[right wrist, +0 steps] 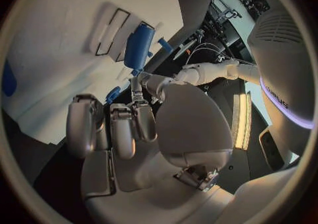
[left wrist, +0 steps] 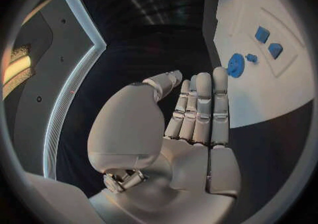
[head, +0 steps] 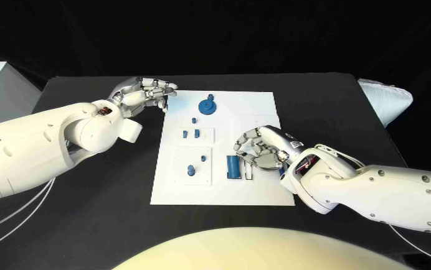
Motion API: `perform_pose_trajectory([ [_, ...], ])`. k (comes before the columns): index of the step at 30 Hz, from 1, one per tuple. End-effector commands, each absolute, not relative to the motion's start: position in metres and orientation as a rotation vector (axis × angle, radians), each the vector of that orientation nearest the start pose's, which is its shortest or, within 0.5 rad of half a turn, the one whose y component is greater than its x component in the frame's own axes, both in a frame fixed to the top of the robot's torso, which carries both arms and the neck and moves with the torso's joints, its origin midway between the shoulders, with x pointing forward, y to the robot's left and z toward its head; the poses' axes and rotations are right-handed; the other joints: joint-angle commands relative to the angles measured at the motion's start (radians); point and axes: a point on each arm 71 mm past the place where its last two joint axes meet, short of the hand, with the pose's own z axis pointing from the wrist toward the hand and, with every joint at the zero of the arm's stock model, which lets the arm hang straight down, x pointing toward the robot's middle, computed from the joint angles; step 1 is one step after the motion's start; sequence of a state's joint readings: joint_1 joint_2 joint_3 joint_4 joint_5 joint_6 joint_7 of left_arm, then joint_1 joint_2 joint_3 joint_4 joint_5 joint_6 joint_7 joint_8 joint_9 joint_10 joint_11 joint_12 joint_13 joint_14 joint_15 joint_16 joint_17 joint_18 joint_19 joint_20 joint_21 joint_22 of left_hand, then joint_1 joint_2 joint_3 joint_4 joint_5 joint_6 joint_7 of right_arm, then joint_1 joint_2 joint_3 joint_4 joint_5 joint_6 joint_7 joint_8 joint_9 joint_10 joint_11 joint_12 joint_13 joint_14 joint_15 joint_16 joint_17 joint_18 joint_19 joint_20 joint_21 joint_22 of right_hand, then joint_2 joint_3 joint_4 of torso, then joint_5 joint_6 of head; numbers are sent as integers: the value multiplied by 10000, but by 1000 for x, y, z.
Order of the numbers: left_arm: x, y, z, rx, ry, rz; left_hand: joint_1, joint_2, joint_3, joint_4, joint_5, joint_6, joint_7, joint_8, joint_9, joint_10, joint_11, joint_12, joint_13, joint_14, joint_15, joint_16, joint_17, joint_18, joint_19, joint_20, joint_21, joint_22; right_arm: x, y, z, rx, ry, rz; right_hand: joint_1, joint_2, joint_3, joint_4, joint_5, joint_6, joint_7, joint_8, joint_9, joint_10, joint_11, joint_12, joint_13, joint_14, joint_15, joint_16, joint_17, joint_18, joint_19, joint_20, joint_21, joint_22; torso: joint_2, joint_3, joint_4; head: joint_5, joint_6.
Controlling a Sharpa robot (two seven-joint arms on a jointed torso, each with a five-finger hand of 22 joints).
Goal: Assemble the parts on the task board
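The white task board (head: 247, 111) lies mid-table. On it are a round blue part (head: 208, 106), several small blue pieces (head: 191, 132), a blue oval piece (head: 191, 170) and a long blue cylinder (head: 233, 167), which also lies flat on the board in the right wrist view (right wrist: 139, 46). My right hand (head: 260, 150) hovers over the board's near right area, fingers curled, just right of the cylinder. A small blue bit (right wrist: 113, 95) shows by its fingertips; I cannot tell if it is held. My left hand (head: 144, 94) is by the board's far left corner, fingers (left wrist: 199, 107) straight, holding nothing.
A black-outlined slot (head: 249, 171) lies beside the cylinder. A white object (head: 388, 101) sits at the table's right edge, and a pale grey thing (head: 5, 86) at the far left. Bare black table surrounds the board.
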State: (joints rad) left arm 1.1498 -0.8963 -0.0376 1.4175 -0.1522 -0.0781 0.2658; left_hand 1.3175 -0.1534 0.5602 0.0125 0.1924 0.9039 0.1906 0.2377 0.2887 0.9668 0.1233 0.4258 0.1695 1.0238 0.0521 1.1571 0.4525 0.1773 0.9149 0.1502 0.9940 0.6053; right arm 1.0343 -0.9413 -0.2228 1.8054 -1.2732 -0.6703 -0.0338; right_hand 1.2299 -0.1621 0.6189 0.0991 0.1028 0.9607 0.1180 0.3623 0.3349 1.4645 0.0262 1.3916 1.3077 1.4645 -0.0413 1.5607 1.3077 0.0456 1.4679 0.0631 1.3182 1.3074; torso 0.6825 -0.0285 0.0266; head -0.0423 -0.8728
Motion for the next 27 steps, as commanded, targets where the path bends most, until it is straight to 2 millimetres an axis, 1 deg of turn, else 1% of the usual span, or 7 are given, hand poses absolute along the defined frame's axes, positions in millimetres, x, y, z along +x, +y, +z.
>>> perform_pose_trajectory([
  [1, 490, 253, -214, -10416, 16719, -15001, -23, 73, 5, 50, 20, -89, 0, 25, -14, -77, 15, 68, -12, -29, 6, -10, -14, 72, 79, -13, -61, -10, 361, -173, -272, 738, 17642, 9416, -83, -3, -58, 23, 14, 66, -32, -38, -14, 123, 72, 44, 1547, 1030, 61, 30, 2506, -10, 390, 45, 17, 2035, -1, -7, 7, 5, 2],
  [12, 490, 253, -214, -10422, 16751, -15002, -24, 74, 6, 71, 22, -123, 8, 23, -24, -100, 23, 80, -15, -31, 15, -7, -16, 71, 86, -6, -78, -21, 362, -169, -278, 375, 18214, 8924, -50, 87, -67, 62, -42, 158, -78, -18, -19, 147, 38, 85, 1569, 1036, 41, 42, 2528, -18, 406, 39, 76, 2049, 6, -3, 11, 14, 2],
  [15, 490, 253, -214, -10422, 16758, -15003, -23, 77, 7, 73, 22, -123, 7, 25, -24, -101, 23, 81, -15, -31, 15, -7, -16, 71, 87, -6, -79, -22, 362, -166, -278, 307, 18303, 8843, -40, 113, -65, 70, -45, 181, -88, -10, -19, 156, 30, 99, 1577, 1037, 34, 43, 2530, -21, 412, 35, 96, 2054, 10, -3, 15, -12, 2],
  [18, 490, 252, -214, -10423, 16767, -15003, -23, 77, 7, 73, 22, -123, 7, 25, -24, -101, 23, 81, -15, -31, 15, -7, -16, 71, 87, -6, -79, -22, 362, -166, -279, 268, 18366, 8691, -23, 163, -72, 89, -52, 252, -119, 21, -13, 177, 6, 131, 1594, 1040, 16, 49, 2541, -24, 419, 24, 118, 2059, 8, -2, 8, 1, 2],
  [19, 490, 253, -214, -10425, 16768, -14998, -23, 77, 7, 73, 22, -123, 7, 25, -24, -101, 23, 81, -15, -31, 15, -7, -16, 71, 87, -6, -79, -22, 362, -167, -279, 258, 18390, 8619, 0, 189, -89, 92, -50, 338, -160, 67, 1, 193, -27, 152, 1605, 1038, -9, 46, 2535, -28, 428, 9, 146, 2066, 9, -2, 9, -5, 2],
  [24, 490, 253, -215, -10429, 16770, -14986, -23, 77, 7, 73, 22, -123, 7, 25, -24, -101, 23, 81, -15, -31, 15, -7, -16, 71, 87, -6, -79, -22, 363, -170, -281, 215, 18478, 8258, 119, 278, -81, 51, -40, 488, -253, 173, 36, 259, -107, 253, 1664, 1045, -75, 60, 2560, -45, 457, -41, 249, 2091, 4, -1, -4, 10, 2],
  [27, 490, 253, -215, -10430, 16777, -14988, -23, 77, 7, 73, 22, -123, 7, 25, -24, -101, 23, 81, -15, -31, 15, -7, -16, 71, 87, -6, -79, -22, 364, -171, -281, 161, 18523, 8085, 180, 312, -75, 16, -43, 556, -294, 236, 60, 384, -143, 482, 1807, 1048, -106, 67, 2573, -55, 475, -68, 311, 2106, -1, 6, 1, 10, 2],
])
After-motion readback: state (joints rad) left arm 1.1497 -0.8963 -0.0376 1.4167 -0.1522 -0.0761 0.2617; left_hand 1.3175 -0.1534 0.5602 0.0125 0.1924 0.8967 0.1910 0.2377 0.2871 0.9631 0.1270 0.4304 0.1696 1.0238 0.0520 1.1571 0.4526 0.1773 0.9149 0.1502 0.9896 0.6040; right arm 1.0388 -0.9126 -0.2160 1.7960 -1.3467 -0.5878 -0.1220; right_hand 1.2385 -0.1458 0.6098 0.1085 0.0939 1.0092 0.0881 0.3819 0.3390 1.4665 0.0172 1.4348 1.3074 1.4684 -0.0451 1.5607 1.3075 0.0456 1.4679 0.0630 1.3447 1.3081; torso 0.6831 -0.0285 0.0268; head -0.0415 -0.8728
